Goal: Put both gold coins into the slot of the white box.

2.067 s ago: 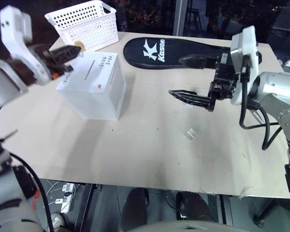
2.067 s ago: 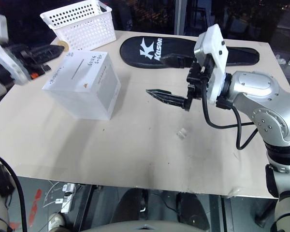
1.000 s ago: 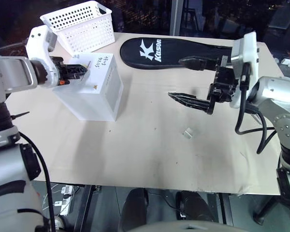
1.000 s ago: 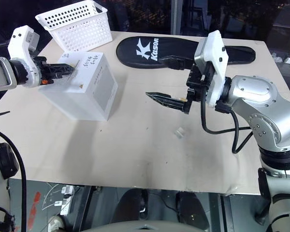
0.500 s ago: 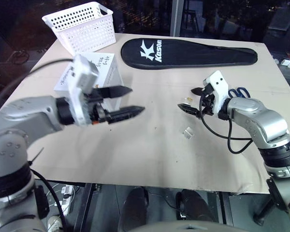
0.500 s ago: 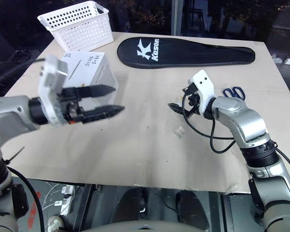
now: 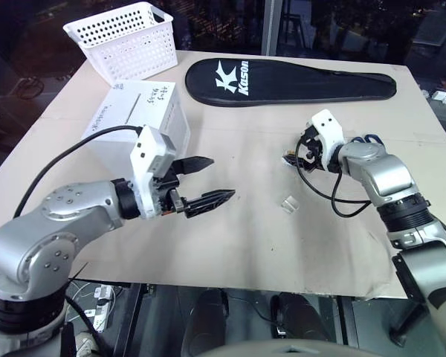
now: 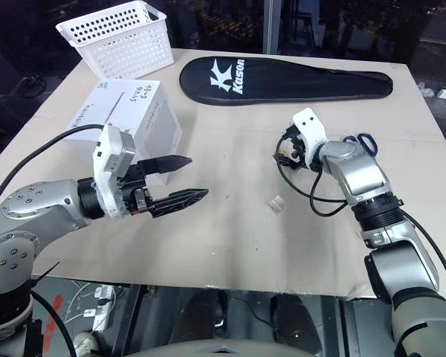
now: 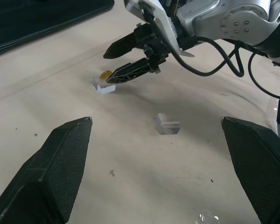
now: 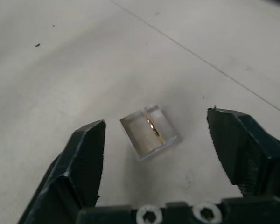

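Coin [image 10: 150, 127] in clear case lies between right end effector's [image 10: 155, 154] open fingers.

Matt beige table top [image 7: 230, 238], smooth, with faint dark scuffs. Clear glossy plastic case [image 10: 149, 130] with a shiny gold coin [image 10: 151, 126] inside; second clear case [image 9: 168, 123], glossy too. White box [image 7: 145, 119] of matt cardboard. White basket [image 7: 130, 37] of perforated plastic. Black cover [image 7: 290, 78] of matt cloth, white print. Gripper fingers [image 9: 51, 182] of black, finely grained matt plastic.
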Robot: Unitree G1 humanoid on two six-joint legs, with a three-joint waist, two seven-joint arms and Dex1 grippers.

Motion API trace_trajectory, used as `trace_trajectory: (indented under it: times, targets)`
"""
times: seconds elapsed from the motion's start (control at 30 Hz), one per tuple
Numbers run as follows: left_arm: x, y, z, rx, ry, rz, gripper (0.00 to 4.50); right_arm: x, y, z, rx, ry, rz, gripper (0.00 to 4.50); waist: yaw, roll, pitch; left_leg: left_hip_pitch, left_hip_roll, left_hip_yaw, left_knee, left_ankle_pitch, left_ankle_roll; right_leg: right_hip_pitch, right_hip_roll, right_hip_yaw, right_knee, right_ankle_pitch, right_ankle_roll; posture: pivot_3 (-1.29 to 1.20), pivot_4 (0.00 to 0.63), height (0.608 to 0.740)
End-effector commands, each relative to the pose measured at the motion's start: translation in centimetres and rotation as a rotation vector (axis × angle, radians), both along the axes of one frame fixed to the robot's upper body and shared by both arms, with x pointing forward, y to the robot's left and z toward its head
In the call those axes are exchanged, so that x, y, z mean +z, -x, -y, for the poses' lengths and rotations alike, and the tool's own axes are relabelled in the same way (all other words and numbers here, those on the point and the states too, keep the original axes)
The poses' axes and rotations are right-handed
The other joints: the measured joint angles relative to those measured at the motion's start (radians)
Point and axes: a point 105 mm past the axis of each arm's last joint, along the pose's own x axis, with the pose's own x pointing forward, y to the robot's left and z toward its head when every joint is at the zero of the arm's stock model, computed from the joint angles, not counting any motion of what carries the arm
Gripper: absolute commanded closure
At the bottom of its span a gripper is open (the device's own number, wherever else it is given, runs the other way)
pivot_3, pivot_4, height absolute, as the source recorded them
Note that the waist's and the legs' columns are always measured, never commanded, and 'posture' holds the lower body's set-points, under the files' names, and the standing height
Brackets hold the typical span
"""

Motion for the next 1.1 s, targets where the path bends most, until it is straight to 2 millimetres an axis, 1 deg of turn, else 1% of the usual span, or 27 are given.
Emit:
trace_trajectory:
  times: [0.03,0.07,0.1,0.13,0.17,0.9,0.93,0.97,1.0,1.1]
  targets:
    - [1.11,0.68,0.11,-0.005,0.001,0.064,0.00,1.88,-0.15,-0.22,0.029,-0.013,0.050,1.72,0.000,0.000,0.000,0.000,0.000,0.000,0.000,0.000,0.000,0.000,0.000,0.000,0.000,0.000,0.000,0.00,0.150,0.740]
    - [1.08,0.74,0.10,-0.004,0.001,0.063,0.00,1.86,-0.16,-0.22,0.031,-0.009,0.048,1.99,0.000,0.000,0.000,0.000,0.000,0.000,0.000,0.000,0.000,0.000,0.000,0.000,0.000,0.000,0.000,0.00,0.150,0.740]
    - [1.06,0.78,0.09,-0.003,0.002,0.062,0.00,1.83,-0.16,-0.22,0.033,-0.006,0.048,2.44,0.000,0.000,0.000,0.000,0.000,0.000,0.000,0.000,0.000,0.000,0.000,0.000,0.000,0.000,0.000,0.00,0.150,0.740]
    - [1.04,0.81,0.10,-0.002,0.002,0.061,0.00,1.81,-0.18,-0.19,0.034,-0.004,0.047,3.09,0.000,0.000,0.000,0.000,0.000,0.000,0.000,0.000,0.000,0.000,0.000,0.000,0.000,0.000,0.000,0.00,0.150,0.740]
    - [1.02,0.82,0.08,0.001,0.002,0.061,0.00,1.74,-0.24,-0.16,0.032,-0.001,0.045,3.50,0.000,0.000,0.000,0.000,0.000,0.000,0.000,0.000,0.000,0.000,0.000,0.000,0.000,0.000,0.000,0.00,0.150,0.740]
    - [1.12,1.07,0.16,0.010,0.008,0.066,0.00,1.37,-0.87,-0.30,0.036,0.021,0.046,3.50,-0.001,0.000,0.000,0.000,0.000,0.000,0.000,0.000,0.000,0.000,0.000,0.000,0.000,0.000,0.000,0.00,0.150,0.740]
    - [1.10,1.09,0.15,0.010,0.008,0.066,0.00,1.36,-0.86,-0.28,0.036,0.021,0.045,3.94,-0.001,0.000,0.000,0.000,0.000,0.000,0.000,0.000,0.000,0.000,0.000,0.000,0.000,0.000,0.000,0.00,0.150,0.740]
    - [1.08,1.11,0.14,0.010,0.008,0.065,0.00,1.36,-0.83,-0.26,0.037,0.021,0.043,4.05,-0.001,0.000,0.000,0.000,0.000,0.000,0.000,0.000,0.000,0.000,0.000,0.000,0.000,0.000,0.000,0.00,0.150,0.740]
    - [1.07,1.13,0.14,0.010,0.008,0.065,0.00,1.37,-0.81,-0.24,0.038,0.021,0.042,4.40,-0.001,0.000,0.000,0.000,0.000,0.000,0.000,0.000,0.000,0.000,0.000,0.000,0.000,0.000,0.000,0.00,0.150,0.740]
    - [1.07,1.14,0.15,0.009,0.011,0.064,0.00,1.44,-0.72,-0.24,0.041,0.020,0.041,4.46,-0.001,0.000,0.000,0.000,0.000,0.000,0.000,0.000,0.000,0.000,0.000,0.000,0.000,0.000,0.000,0.00,0.150,0.740]
